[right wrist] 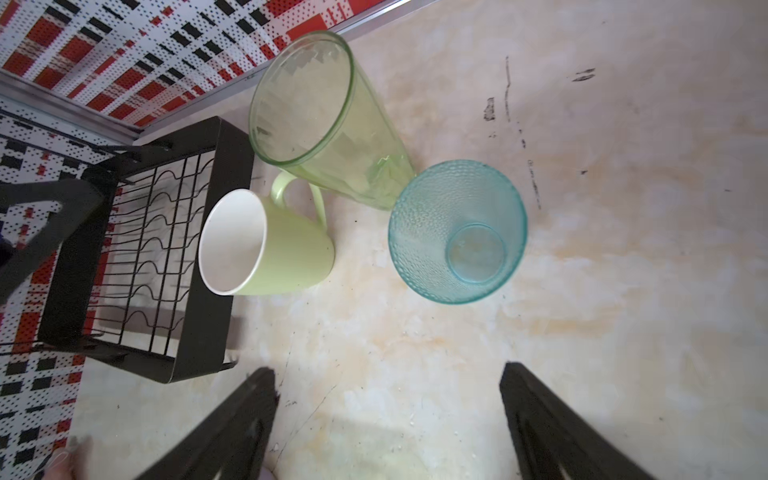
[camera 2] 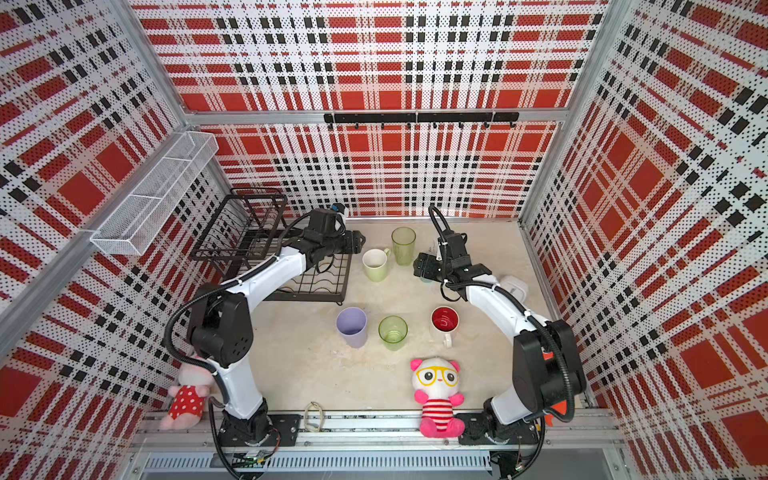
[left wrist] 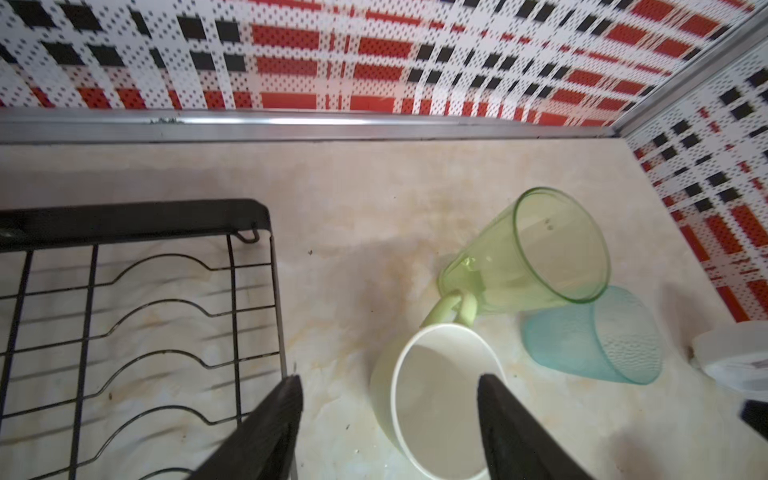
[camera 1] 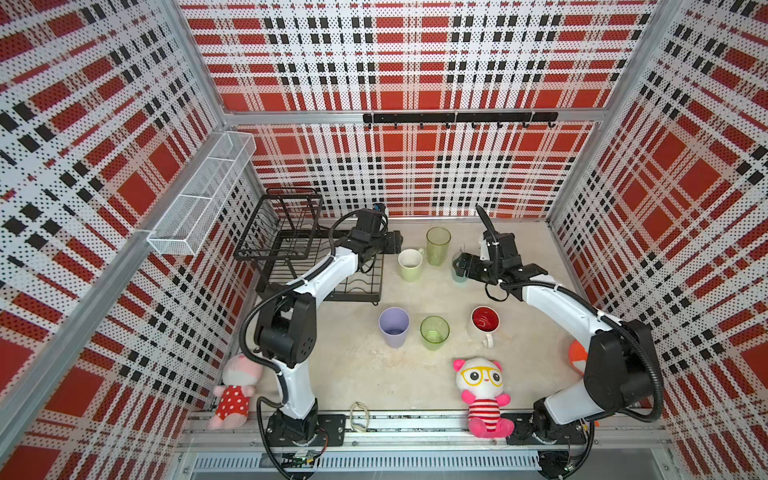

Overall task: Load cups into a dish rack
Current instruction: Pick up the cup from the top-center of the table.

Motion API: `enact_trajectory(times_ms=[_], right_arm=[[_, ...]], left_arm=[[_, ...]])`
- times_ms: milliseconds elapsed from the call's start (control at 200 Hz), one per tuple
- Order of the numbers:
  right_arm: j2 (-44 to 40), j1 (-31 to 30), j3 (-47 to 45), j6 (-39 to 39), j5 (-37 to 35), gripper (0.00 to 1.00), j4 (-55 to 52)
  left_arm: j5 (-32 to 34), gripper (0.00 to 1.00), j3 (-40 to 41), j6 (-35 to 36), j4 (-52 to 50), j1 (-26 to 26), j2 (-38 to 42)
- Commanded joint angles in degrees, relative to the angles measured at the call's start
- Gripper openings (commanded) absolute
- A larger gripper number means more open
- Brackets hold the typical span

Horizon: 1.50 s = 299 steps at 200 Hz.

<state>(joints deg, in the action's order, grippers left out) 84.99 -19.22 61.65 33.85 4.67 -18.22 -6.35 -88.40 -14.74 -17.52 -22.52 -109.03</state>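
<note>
Left gripper point(left wrist: 390, 377) stands open, half over the mouth of the pale green mug point(left wrist: 436, 399), gripping nothing; right gripper point(right wrist: 388, 370) hangs open near the teal tumbler point(right wrist: 457, 232).

Both top views: high above the front edge of the tabletop point(camera 1: 365, 382), tilted down toward the back wall point(camera 2: 374, 166). Whole scene, near-identical framing. Wrist cameras: close, looking steeply down near the tabletop's back edge. Both wrist views share the pale green mug point(left wrist: 436, 399), teal tumbler point(right wrist: 457, 232) and a dish rack point(right wrist: 208, 324) corner.
</note>
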Motion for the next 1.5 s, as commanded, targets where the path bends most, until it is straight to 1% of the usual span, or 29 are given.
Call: enact_trajectory(times_ms=[0, 135, 331, 441, 516, 591, 666, 762, 797, 887, 957, 1017, 1082, 1147, 1308, 1378, 1493], right_arm=[[-3.9, 0.0, -2.3, -1.2, -4.8, 0.89, -1.9], [-4.9, 0.1, -2.8, -1.4, -5.9, 0.89, -2.9], [-5.1, 0.1, -2.2, -1.8, -6.9, 0.89, -2.8], [-4.7, 0.0, -1.8, -1.2, -7.0, 0.89, -2.7], [-4.4, 0.1, -1.9, -0.4, -6.0, 0.89, -2.0], [-4.0, 0.1, -2.1, -0.2, -5.2, 0.89, -1.7], [-4.0, 0.0, -2.4, 0.1, -5.7, 0.90, -2.1], [-4.2, 0.1, -3.1, 0.4, -6.0, 0.90, -2.0], [-4.2, 0.0, -3.3, 0.2, -5.8, 0.90, -1.9], [-4.2, 0.1, -3.6, 0.1, -6.1, 0.90, -2.1], [-4.1, 0.1, -3.7, 0.1, -6.4, 0.90, -2.3], [-3.9, 0.0, -3.6, 0.2, -6.1, 0.90, -2.3], [-3.7, 0.0, -3.5, 0.0, -5.6, 0.90, -2.3], [-3.5, 0.1, -3.3, -0.1, -5.8, 0.90, -2.8], [-3.4, 0.0, -3.5, -0.1, -5.9, 0.90, -2.9], [-3.1, 0.1, -3.6, -0.3, -5.9, 0.90, -2.9], [-2.9, 0.1, -3.7, 0.0, -6.0, 0.90, -3.0]], left_arm=[[-1.7, 0.69, -4.8, 2.0, -5.8, -0.3, -2.4], [-1.0, 0.70, -6.5, 3.1, -8.3, 0.7, -4.6], [-2.6, 0.68, -7.0, 4.3, -8.9, 0.7, -7.2], [-3.8, 0.65, -8.5, 4.3, -10.0, 0.7, -9.9], [-3.3, 0.63, -8.8, 4.3, -10.0, 0.5, -10.8], [-4.9, 0.63, -9.4, 4.5, -9.7, 0.4, -12.1], [-7.0, 0.59, -10.9, 4.1, -10.1, 0.3, -13.6], [-7.3, 0.58, -11.5, 4.1, -10.3, 0.1, -13.8], [-6.9, 0.56, -11.4, 4.2, -10.3, 0.0, -13.7], [-6.7, 0.48, -12.3, 4.2, -10.4, -0.1, -14.5], [-6.7, 0.46, -13.1, 4.1, -11.2, -0.3, -15.1], [-6.3, 0.42, -13.4, 4.2, -11.7, -0.4, -15.2], [-6.1, 0.39, -13.4, 4.3, -11.7, -0.6, -15.2], [-6.0, 0.32, -13.5, 4.4, -11.9, -0.6, -15.4], [-4.6, 0.31, -13.8, 4.8, -13.0, -0.9, -15.3], [-4.3, 0.25, -14.0, 5.0, -13.1, -1.1, -15.5], [-4.0, 0.24, -15.2, 4.9, -14.3, -1.2, -16.5]])
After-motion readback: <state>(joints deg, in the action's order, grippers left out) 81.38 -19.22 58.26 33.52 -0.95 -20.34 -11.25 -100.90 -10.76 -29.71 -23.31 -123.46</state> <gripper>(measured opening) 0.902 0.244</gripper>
